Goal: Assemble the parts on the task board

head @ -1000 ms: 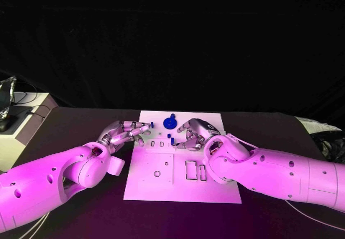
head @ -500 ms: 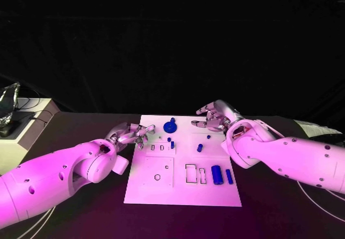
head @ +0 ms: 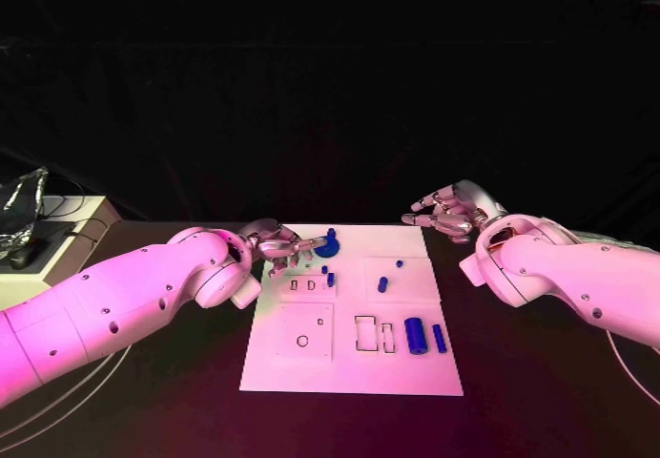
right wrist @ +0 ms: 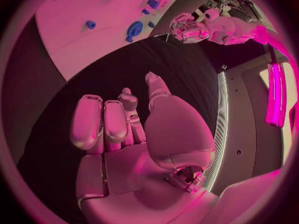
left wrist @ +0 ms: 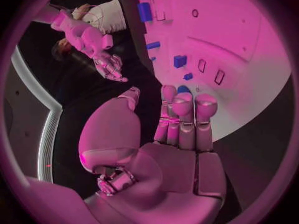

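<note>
- White task board (head: 310,367) flat in the middle of the black table (head: 550,401), long side running away from the robot.
- Left hand (head: 282,250) over the board's far left corner, fingers curled loosely inward, nothing visibly between them; fingertips just beside the blue round part (head: 327,246) at the far edge, contact impossible to judge.
- From the left wrist view, same hand (left wrist: 181,134) with fingers side by side and pointing at the board (left wrist: 249,45), thumb apart, palm bare.
- Right hand (head: 451,212) off the board, above bare table past its far right corner, well apart from every part; fingers slightly bent and spread, holding nothing.
- In the right wrist view, palm (right wrist: 124,149) open and bare, dark table beneath the fingers, board (right wrist: 81,40) beyond.
- Small blue peg (head: 382,282) and a smaller blue piece (head: 399,262) on the board's right half; two small upright blue pieces (head: 329,278) near the centre.
- Two blue cylinders lying side by side near the right edge: thick cylinder (head: 416,336), thin cylinder (head: 439,337).
- Outlined cut-outs (head: 366,333) left of the cylinders.
- Pale cabinet (head: 55,239) at the left edge of the head view, black backdrop behind the table.
</note>
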